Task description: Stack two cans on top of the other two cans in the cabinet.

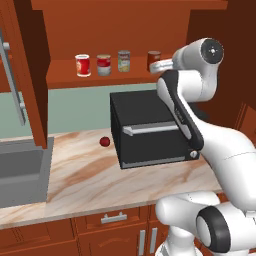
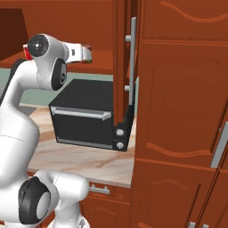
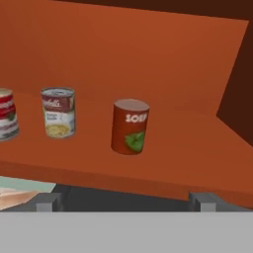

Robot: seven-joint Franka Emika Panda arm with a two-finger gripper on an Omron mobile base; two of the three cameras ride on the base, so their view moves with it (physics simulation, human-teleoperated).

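Note:
The cabinet shelf (image 1: 62,76) carries a row of cans. From the left stand a bright red can with white bands (image 1: 83,65), a red-over-silver can (image 1: 103,65), a pale green-cream can (image 1: 124,60) and a dark red-brown can (image 1: 154,56). In the hand view the red-brown can with its green patch (image 3: 130,127) stands upright straight ahead, with the pale can (image 3: 58,112) to its left and the red-over-silver can (image 3: 6,116) at the edge. My gripper (image 1: 154,67) (image 3: 126,201) (image 2: 88,54) is open and empty, just in front of the shelf edge, short of the red-brown can.
A black oven box (image 1: 150,130) sits on the marble counter (image 1: 80,175) below the shelf. A small red ball-like thing (image 1: 104,141) lies to its left, near the sink (image 1: 20,175). The cabinet doors (image 1: 15,75) (image 2: 121,67) stand open on both sides, bar handle (image 2: 132,62) facing out.

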